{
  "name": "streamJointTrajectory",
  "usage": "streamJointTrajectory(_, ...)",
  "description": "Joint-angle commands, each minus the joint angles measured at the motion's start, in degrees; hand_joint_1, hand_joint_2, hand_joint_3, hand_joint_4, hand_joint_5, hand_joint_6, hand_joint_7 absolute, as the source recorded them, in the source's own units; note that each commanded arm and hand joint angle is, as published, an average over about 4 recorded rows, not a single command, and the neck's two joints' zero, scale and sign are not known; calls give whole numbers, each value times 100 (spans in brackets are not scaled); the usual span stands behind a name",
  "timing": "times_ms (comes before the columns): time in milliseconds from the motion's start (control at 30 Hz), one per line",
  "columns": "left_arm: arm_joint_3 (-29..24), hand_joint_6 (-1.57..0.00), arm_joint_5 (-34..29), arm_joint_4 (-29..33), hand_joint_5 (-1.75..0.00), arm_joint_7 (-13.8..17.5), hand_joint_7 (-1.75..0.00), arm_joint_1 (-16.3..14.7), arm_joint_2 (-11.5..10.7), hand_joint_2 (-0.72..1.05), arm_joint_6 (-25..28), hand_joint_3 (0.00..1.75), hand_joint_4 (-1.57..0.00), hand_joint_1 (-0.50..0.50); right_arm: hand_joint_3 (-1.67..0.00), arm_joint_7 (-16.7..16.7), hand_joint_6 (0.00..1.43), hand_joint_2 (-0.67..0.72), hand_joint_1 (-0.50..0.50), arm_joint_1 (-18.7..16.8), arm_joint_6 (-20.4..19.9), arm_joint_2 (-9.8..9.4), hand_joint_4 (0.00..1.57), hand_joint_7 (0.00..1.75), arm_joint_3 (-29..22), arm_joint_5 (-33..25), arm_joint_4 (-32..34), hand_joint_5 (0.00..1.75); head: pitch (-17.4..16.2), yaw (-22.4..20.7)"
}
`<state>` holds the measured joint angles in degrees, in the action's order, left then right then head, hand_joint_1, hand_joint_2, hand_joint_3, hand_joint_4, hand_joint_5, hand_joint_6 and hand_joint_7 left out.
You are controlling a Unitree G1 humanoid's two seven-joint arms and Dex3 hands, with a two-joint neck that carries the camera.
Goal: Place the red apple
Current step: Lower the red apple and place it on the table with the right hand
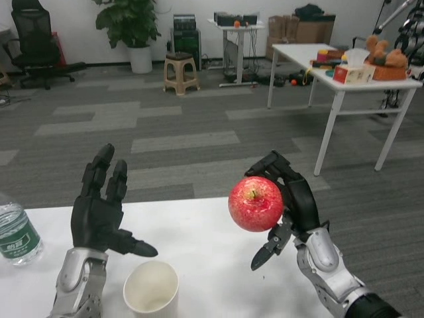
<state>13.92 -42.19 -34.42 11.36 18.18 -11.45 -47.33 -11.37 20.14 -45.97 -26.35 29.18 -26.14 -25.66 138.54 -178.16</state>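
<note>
Red apple (256, 203): held up off the white table (212, 245) in our right hand (291, 199), right of centre, stem dimple turned toward us. The fingers wrap behind it, so its far side is hidden from us.

Going left to right, we list:

- Clear plastic water bottle (17, 235), near left edge of the table; its left side is cut off by the frame. It carries a green-and-white label whose writing is too small for us to read.
- Office chair (36, 40), black, far left on the grey carpet.
- Our left hand (101, 211), raised over the table's left part, holding nothing, fingers spread upward and thumb pointing right. Its silver forearm runs off the bottom edge.
- Paper cup (151, 287), white, upright, mouth open, on the table just right of the left wrist; its base is cut off by the bottom edge.
- Potted plant (132, 26), far wall, its top out of frame.
- Plastic stool (181, 71), beige, near the plant.
- Small far desk (237, 30) with dark boxes on it that we cannot identify.
- Cardboard boxes (298, 30), stacked against the far wall.
- Second white table (318, 66), far right, bearing a clutter of coloured items (361, 63), too small and blurred for us to name.

Nothing stands between the apple and the cup; the two are apart, the apple higher and to the right.
</note>
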Motion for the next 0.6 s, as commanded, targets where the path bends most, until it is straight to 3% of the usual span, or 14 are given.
streamJointTrajectory(33, -30, 0, -26, -3, 0, -15, -35, -16, -2, -19, -39, 4, 0, -36, -16, -28, 61, 66, 42, 47, 18, 20, 101, 147, 206, -13, -259, 165, -181, -4)
streamJointTrajectory(333, 7, 0, -26, -34, 0, -19, -38, 25, 3, -19, -39, 4, 0, -35, -16, 16, 63, 66, 42, -1, 18, 317, 103, 147, 516, -13, -1448, 165, -1111, 115)
streamJointTrajectory(600, 62, 0, -26, -106, 0, -19, -38, 93, 3, -19, -39, 2, 0, -34, -16, 76, 63, 66, 42, 5, 29, 354, 106, 147, 1087, -22, -2195, 165, -1390, 248)
